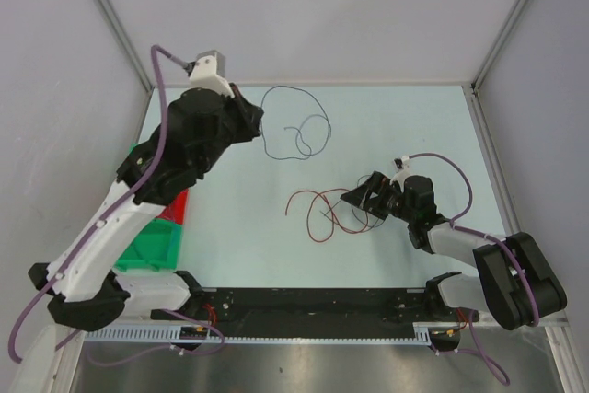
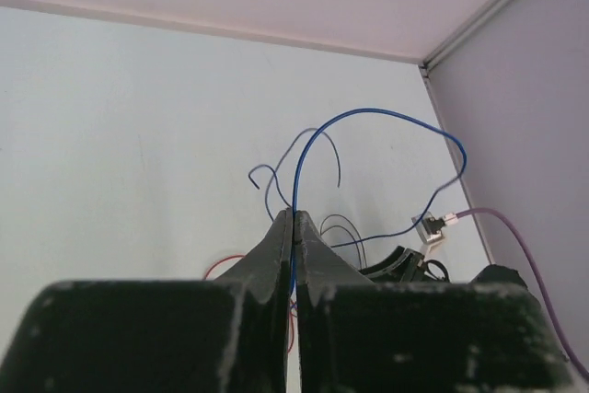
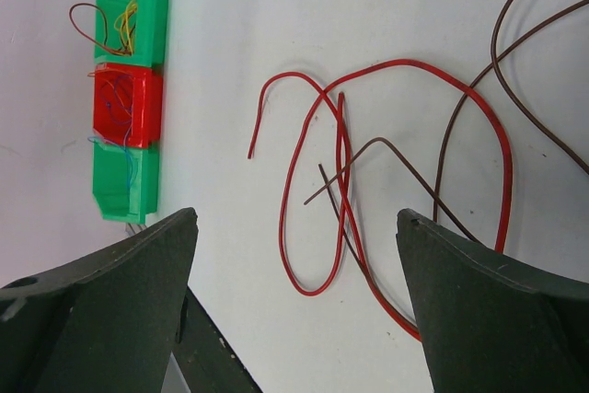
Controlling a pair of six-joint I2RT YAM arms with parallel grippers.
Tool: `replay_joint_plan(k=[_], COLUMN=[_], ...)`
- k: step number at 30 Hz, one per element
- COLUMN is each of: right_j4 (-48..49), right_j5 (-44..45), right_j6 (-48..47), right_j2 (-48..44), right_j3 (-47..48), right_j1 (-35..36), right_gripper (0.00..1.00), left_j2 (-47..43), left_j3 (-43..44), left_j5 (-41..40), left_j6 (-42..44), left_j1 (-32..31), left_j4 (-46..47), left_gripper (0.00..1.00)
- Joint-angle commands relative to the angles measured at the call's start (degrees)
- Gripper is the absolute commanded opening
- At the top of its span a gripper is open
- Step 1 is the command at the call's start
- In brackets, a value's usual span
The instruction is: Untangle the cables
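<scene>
A blue cable (image 2: pixel 386 115) arcs up out of my left gripper (image 2: pixel 294 215), whose jaws are shut on it. From above, that gripper (image 1: pixel 259 121) sits at the far left of the table, with the blue cable (image 1: pixel 290 87) looping to its right. A red cable (image 3: pixel 345 163) and a maroon cable (image 3: pixel 515 25) lie crossed over each other on the table. My right gripper (image 3: pixel 296 216) hangs open just above them, with nothing between its fingers. From above it (image 1: pixel 357 195) is at the right end of the red cable (image 1: pixel 304 193).
A row of small green and red bins (image 3: pixel 129 98) with loose wires inside stands at the table's left edge (image 1: pixel 170 227). Grey walls close in the back and both sides. A black rail (image 1: pixel 313 301) runs along the near edge.
</scene>
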Motion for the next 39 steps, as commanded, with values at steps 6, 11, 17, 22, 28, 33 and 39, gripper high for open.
replay_joint_plan(k=[6, 11, 17, 22, 28, 33, 39], right_j4=[2.75, 2.93, 4.16, -13.74, -22.91, -23.70, -23.96], right_j5=[-0.11, -0.54, -6.34, -1.62, 7.89, 16.47, 24.40], right_j6=[-0.16, -0.42, -2.18, -8.57, -13.08, -13.70, -14.93], right_j2=[-0.79, -0.80, -4.91, -19.40, -21.46, -12.51, -3.79], right_j3=[-0.12, -0.12, 0.06, 5.49, 13.76, 18.95, 25.89], right_j1=[-0.35, -0.35, -0.35, 3.07, 11.42, 17.31, 22.59], right_gripper=[0.93, 0.94, 0.92, 0.96, 0.99, 0.96, 0.91], left_j2=[-2.17, -1.29, 0.91, 1.00, 0.38, -0.49, -3.22], left_j3=[-19.29, -22.21, -22.38, -23.69, -22.82, -21.85, -21.15], left_j5=[5.24, 6.67, 8.95, 12.02, 15.71, 17.21, 18.88], left_j6=[-1.08, 1.20, 2.60, 2.43, 2.52, 2.95, 3.22], left_j1=[2.71, 2.97, 2.98, 2.98, 2.89, 2.98, 2.98], left_j4=[0.99, 1.35, 1.17, 2.49, 4.25, 3.46, 1.70], left_gripper=[0.00, 0.00, 0.00, 0.00, 0.00, 0.00, 0.00])
